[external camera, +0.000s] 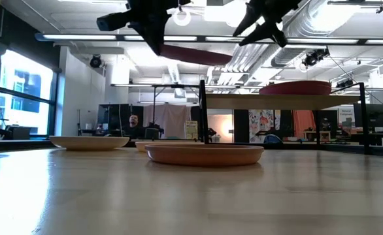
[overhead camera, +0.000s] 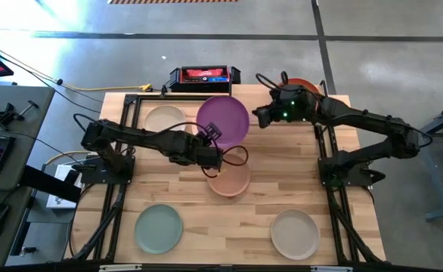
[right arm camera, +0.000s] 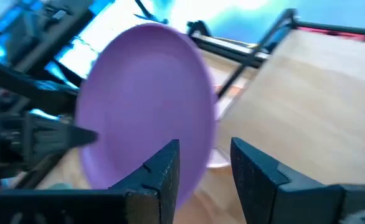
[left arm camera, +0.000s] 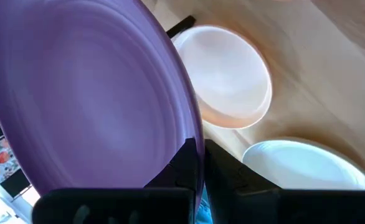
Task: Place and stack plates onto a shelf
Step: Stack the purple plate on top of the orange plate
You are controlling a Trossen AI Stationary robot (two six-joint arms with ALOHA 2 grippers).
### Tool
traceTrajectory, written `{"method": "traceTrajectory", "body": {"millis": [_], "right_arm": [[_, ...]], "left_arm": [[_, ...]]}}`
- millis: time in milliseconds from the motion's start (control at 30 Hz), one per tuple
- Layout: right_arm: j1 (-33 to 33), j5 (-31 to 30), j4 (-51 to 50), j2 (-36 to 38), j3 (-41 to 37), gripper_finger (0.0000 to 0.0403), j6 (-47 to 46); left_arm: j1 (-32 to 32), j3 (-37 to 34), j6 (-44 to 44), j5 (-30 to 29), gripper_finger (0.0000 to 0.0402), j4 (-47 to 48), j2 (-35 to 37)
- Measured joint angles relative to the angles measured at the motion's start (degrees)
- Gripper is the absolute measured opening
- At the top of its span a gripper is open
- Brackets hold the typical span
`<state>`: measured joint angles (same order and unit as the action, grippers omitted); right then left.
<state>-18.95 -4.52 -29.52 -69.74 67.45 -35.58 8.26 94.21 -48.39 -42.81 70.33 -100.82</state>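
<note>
The left pincer [overhead camera: 215, 151] is clamped tight on the near rim of the purple plate [overhead camera: 223, 119], its two dark fingers [left arm camera: 185, 165] pinching the edge between them. The plate is lifted well clear of the worktop [overhead camera: 327, 185] and tilted, hanging in the air near the far middle of the board. From the low camera it shows as a dark reddish edge [external camera: 195, 54] held high under the arm.

The right pincer [overhead camera: 258, 115] sits just to the right of the purple plate, its fingers [right arm camera: 161, 171] spread apart and holding nothing, with the plate's rim close in front of the gap. That arm reaches in from the right side across the far corner.

Below the held plate, a pale pink plate [overhead camera: 230, 178] lies flat on the worktop near the middle. A cream plate [overhead camera: 164, 119] rests flat at the far left, just beside the purple one. A mint green plate [overhead camera: 159, 228] lies at the near left, and a beige-grey plate [overhead camera: 295, 233] at the near right, well apart from each other.

The shelf [external camera: 296, 101] stands at the far right, and an orange-red plate [external camera: 296, 87] already lies on top of it.

A black and red box [overhead camera: 204, 76] sits beyond the far edge of the worktop.
</note>
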Motion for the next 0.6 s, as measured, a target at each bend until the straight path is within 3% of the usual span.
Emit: {"method": "traceTrajectory", "body": {"millis": [233, 600], "right_arm": [[-1.0, -0.3, -4.7, -2.5, 2.2, 0.0123, 0.1], [-0.9, -0.2, -6.3, -3.4, 2.2, 0.0123, 0.1]], "left_arm": [[-0.1, 0.0, -4.3, -3.1, 0.0003, -4.6, 0.0], [-0.7, 0.0, -7.8, -3.2, 0.0003, -8.1, 0.0]]}}
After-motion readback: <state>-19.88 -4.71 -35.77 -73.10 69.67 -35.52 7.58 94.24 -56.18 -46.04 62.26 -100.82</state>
